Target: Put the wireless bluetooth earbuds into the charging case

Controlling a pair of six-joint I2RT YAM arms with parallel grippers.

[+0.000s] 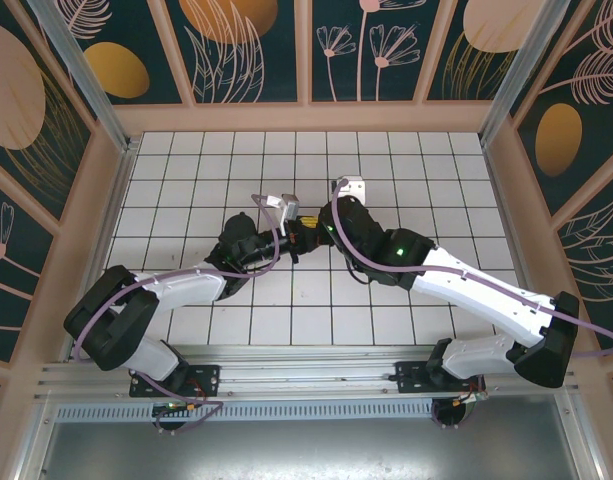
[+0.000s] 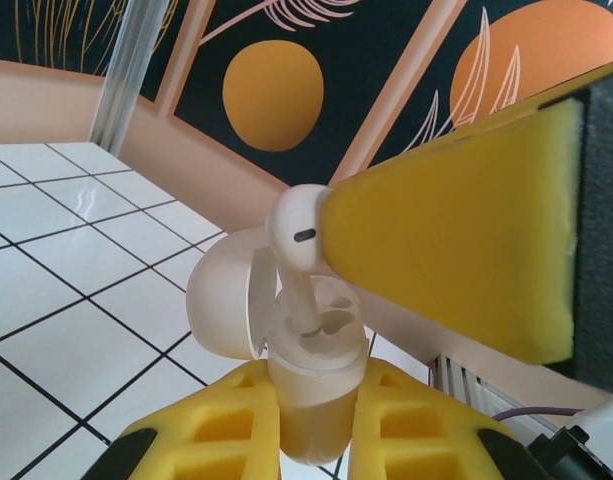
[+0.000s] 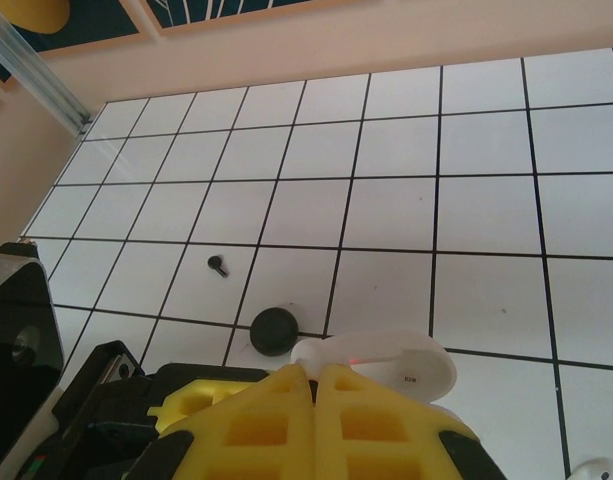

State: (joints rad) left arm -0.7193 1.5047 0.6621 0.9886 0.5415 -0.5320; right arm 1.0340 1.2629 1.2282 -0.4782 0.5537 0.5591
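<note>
My left gripper (image 2: 314,390) is shut on the body of a white charging case (image 2: 311,375), held upright with its lid (image 2: 221,300) swung open to the left. A white earbud (image 2: 298,235) hangs over the case with its stem reaching down into one socket. My right gripper (image 3: 314,372) is shut on that earbud (image 3: 311,352), with the case lid (image 3: 411,365) just beyond its fingertips. In the top view the two grippers meet above the middle of the tiled floor, the left one (image 1: 294,234) and the right one (image 1: 320,230).
A black earbud (image 3: 218,265) lies on the white tiles. A round black object (image 3: 274,331) sits close in front of my right gripper. Another white earbud (image 3: 596,468) lies at the lower right edge. Wooden walls (image 1: 306,115) ring the floor.
</note>
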